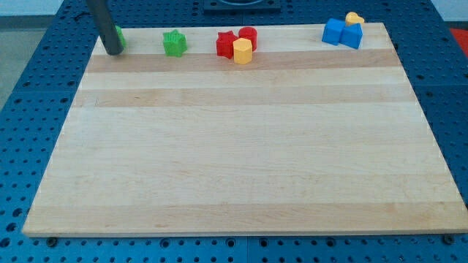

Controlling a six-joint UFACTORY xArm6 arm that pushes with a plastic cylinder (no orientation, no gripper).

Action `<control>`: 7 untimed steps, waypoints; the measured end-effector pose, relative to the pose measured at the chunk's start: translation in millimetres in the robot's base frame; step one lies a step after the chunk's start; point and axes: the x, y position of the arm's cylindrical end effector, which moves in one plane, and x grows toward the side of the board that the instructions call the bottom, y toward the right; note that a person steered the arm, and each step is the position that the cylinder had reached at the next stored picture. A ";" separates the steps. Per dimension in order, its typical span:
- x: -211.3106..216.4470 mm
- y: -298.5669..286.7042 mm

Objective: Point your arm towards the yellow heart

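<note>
The yellow heart sits at the view's top right, just behind two blue blocks, partly hidden by them. My tip is at the view's top left, far from the heart, touching a green block that the rod mostly hides. A green star lies to the right of my tip.
A red star, a red cylinder and a yellow hexagonal block cluster at the top centre. The wooden board lies on a blue perforated table. All blocks stand along the board's top edge.
</note>
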 end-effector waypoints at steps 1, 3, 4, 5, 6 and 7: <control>-3.7 0.0; 91.1 63.4; 128.8 134.0; 137.6 185.5; 138.0 215.4; 136.3 281.7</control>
